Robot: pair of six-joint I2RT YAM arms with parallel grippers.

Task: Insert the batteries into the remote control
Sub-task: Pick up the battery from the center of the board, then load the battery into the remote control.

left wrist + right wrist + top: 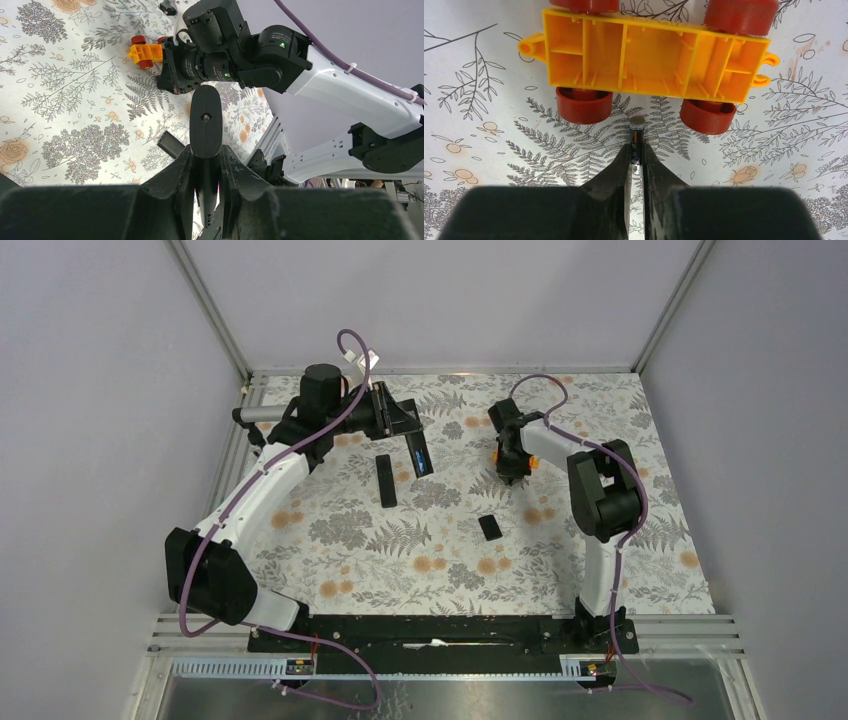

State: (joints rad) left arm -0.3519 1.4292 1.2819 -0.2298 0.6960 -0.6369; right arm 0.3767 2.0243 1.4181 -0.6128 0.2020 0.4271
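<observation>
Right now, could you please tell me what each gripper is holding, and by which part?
The left gripper clamps the remote control by one end. The right gripper pinches a battery along its body, one end protruding.

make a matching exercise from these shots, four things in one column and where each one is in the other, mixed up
Things
1. remote control
2. battery
3. orange toy block
4. small black cover

Places
A. lying loose on the floral cloth, held by nothing
B. pinched in the jaws of the right gripper
C. clamped in the jaws of the left gripper
D. on the cloth just beyond the right jaws, hollow underside showing

Pairs: 1-C, 2-B, 3-D, 4-A
</observation>
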